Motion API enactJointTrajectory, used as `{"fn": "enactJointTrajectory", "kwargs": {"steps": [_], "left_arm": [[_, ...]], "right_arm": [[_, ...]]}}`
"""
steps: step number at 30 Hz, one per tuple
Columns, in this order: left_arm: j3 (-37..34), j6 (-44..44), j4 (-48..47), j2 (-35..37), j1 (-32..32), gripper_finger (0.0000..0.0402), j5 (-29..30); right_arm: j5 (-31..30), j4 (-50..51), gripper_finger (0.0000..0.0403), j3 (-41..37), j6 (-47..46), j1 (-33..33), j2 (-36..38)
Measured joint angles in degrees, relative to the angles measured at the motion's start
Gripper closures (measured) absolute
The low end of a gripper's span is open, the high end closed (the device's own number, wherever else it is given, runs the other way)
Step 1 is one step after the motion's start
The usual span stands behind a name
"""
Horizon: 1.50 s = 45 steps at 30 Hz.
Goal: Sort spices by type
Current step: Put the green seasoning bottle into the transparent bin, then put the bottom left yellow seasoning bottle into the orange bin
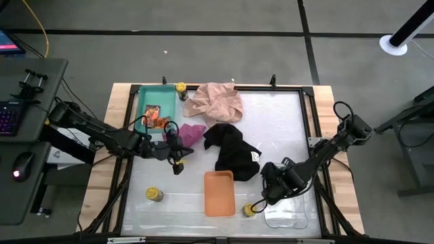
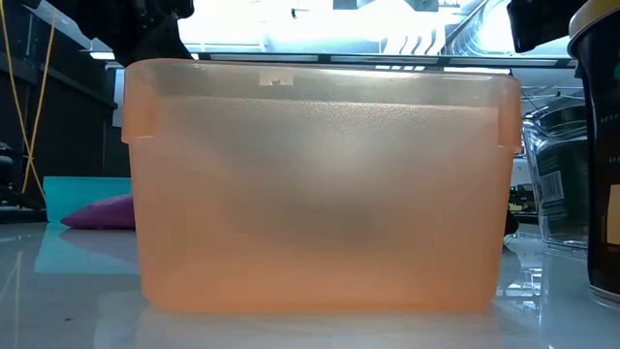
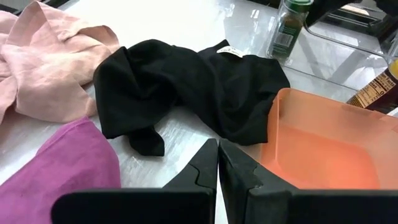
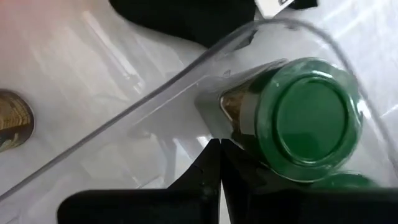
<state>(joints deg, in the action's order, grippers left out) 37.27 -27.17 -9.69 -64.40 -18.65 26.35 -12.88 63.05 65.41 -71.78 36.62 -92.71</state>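
Note:
My left gripper (image 1: 178, 165) is shut and hovers over bare table beside the magenta cloth (image 3: 59, 165), facing the black cloth (image 3: 186, 87). My right gripper (image 4: 219, 149) is shut at the clear tray (image 1: 286, 211), close beside a green-lidded jar (image 4: 308, 112) that stands in it. That jar also shows in the left wrist view (image 3: 287, 28). Yellow-lidded jars stand on the table near the teal tray's far corner (image 1: 181, 89), at the near left (image 1: 154, 194), and beside the clear tray (image 1: 249, 209). Orange-red packets (image 1: 154, 116) lie in the teal tray (image 1: 144, 95). My right gripper's shut fingertips (image 4: 211, 158) come from above, next to the green-lidded jar's glass side (image 4: 233, 109) just under its lid. Whether they touch it, I cannot tell. The jar stands upright in the clear tray.
The orange tray (image 1: 219, 193) sits between the two grippers and fills the low view (image 2: 320, 184). A pink cloth (image 1: 213, 102) lies at the far side of the table. The black cloth (image 1: 234, 150) covers the middle. Bare table lies at the near left.

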Motion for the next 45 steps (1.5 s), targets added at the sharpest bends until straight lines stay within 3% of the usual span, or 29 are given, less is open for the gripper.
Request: {"fn": "enactJointTrajectory", "kwargs": {"steps": [9, 16, 19, 24, 29, 33, 38, 45], "left_arm": [[0.0, -0.1, 0.0, 0.0, 0.0, 0.0401, 0.0], [0.4, 5.4, 0.0, 2.6, 0.4, 0.0401, -2.8], [1.8, 6.7, 0.0, 5.8, 1.3, 0.0401, -7.8], [6.5, 4.2, -6.5, 10.4, 0.8, 0.0394, -26.4], [12.3, -5.0, -22.8, 10.8, -6.4, 0.0333, -39.0], [14.9, -12.7, -26.9, 10.2, -15.1, 0.0259, -42.4], [15.9, -15.8, -32.9, 9.9, -22.5, 0.0171, -41.6], [15.9, -6.3, -39.9, 5.8, -24.1, 0.0111, -29.3]], "right_arm": [[2.3, -1.3, 0.0403, 0.3, 3.5, 0.0, 0.1], [2.1, 3.0, 0.0403, 6.8, 9.3, 0.3, 0.1], [-0.1, 6.4, 0.0403, 10.9, 10.7, 0.3, 0.2], [-9.1, 8.5, 0.0403, 17.3, 10.8, -0.1, 0.2], [-17.4, 7.8, 0.0403, 18.9, 10.0, -2.7, 0.2], [-18.7, 7.2, 0.0402, 18.9, 10.8, -4.8, 0.0], [-21.2, 5.9, 0.0398, 18.7, 12.1, -6.6, -0.3], [-21.7, 5.7, 0.0396, 16.8, 11.9, -8.2, -0.3]]}}
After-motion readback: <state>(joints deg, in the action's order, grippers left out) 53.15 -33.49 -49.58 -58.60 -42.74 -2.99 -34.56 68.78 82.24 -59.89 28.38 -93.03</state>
